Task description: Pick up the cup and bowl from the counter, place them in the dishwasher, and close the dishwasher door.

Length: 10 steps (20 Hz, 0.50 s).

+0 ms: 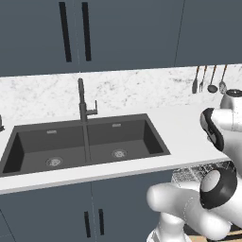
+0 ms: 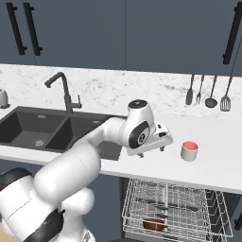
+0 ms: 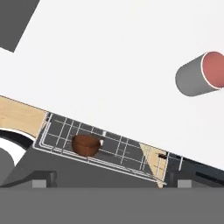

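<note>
Counter (image 2: 217,160) holds cup (image 2: 189,151) near open-jawed gripper (image 2: 152,152) (bowl (image 2: 152,224) racked).

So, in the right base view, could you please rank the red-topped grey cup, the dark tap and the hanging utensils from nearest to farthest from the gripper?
1. The small grey cup with a red top, on the white counter just right of the open gripper.
2. The hanging metal utensils, on the back wall, far right.
3. The dark curved tap, back left behind the sink. It is close with the utensils.
</note>
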Available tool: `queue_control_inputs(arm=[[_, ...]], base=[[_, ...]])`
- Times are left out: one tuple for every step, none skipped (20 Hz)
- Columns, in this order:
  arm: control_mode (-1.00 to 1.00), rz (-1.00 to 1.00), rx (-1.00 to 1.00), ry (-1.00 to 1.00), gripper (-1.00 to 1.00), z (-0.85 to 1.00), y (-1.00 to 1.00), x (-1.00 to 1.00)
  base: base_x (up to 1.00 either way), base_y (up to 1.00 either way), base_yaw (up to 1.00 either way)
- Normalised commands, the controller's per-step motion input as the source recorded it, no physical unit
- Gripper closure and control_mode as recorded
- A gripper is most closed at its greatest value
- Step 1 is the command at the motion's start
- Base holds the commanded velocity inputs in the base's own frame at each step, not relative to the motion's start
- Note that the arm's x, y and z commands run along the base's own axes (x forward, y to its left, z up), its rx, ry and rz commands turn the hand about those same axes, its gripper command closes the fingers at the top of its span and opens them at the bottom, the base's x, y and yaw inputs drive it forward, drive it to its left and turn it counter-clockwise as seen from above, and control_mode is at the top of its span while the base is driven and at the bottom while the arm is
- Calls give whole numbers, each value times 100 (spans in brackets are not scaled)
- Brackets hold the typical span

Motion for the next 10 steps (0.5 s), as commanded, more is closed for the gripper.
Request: queue_control_inputs(arm=[[-100, 0, 0, 0, -100, 0, -51, 13], [-100, 0, 1, 0, -100, 5, -54, 14], [-100, 0, 3, 0, -100, 6, -55, 9], [-100, 0, 4, 0, -100, 0, -54, 9], [-100, 2, 6, -1, -100, 4, -50, 1], [-100, 5, 12, -1, -100, 0, -48, 0], [-100, 7, 15, 0, -100, 0, -49, 0], [-100, 9, 18, 0, -100, -10, -44, 0], [-100, 7, 16, 0, -100, -9, -29, 0], [-100, 6, 13, 0, -100, 0, -22, 5]], base=[[0, 0, 0], [0, 0, 0], [0, 0, 0], [0, 0, 0], [0, 0, 0], [0, 0, 0], [0, 0, 0], [0, 0, 0], [0, 0, 0], [0, 0, 0]])
